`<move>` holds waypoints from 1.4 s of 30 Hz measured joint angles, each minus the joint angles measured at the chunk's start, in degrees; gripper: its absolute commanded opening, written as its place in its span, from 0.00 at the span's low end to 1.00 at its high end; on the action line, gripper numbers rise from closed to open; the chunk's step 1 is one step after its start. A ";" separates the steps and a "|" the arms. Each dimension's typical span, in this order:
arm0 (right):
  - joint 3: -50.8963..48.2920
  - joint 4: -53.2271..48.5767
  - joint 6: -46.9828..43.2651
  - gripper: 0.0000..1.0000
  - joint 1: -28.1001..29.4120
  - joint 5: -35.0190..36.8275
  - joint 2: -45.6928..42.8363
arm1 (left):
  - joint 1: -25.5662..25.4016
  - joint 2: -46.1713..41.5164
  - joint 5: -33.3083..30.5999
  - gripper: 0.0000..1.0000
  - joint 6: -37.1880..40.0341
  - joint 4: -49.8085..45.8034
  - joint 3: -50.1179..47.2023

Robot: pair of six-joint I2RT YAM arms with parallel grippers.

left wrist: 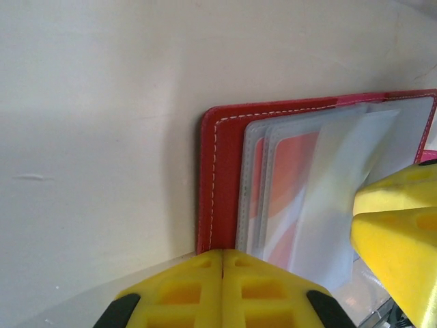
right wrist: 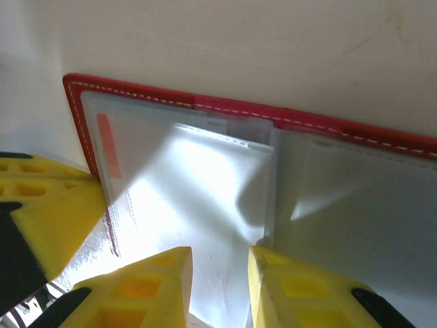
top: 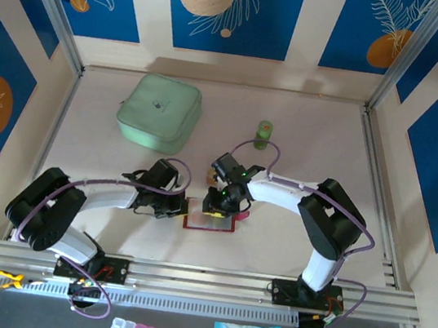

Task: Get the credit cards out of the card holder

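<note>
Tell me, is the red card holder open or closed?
Open: the card holder lies spread flat, clear pockets facing up, red cover underneath.

Top camera looks down; wrist cameras closely share card holder [left wrist: 225,137].

The pale, faintly wood-grained tabletop [top: 322,138] carries several things. A small flat red folding card holder [top: 214,223], opened to show its grey lining and clear plastic pockets, lies flat on it directly beneath the right gripper [top: 217,207], its left edge touching the left gripper [top: 183,206]. A large pale-green square fabric pouch [top: 159,112] sits well beyond the left gripper, toward the far wall. A small green upright cylinder [top: 264,133] stands beyond the right gripper, slightly to its right, well apart from the pouch.
</note>
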 measured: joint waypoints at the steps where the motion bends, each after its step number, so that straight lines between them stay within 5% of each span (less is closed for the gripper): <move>1: -0.31 0.17 -0.11 0.28 -0.11 -0.20 -0.07 | 0.00 0.00 -0.13 0.04 0.24 -0.46 0.31; 42: -13.16 18.97 1.57 0.20 -5.35 -11.67 -2.89 | -4.17 2.69 0.33 0.28 -4.13 0.46 5.22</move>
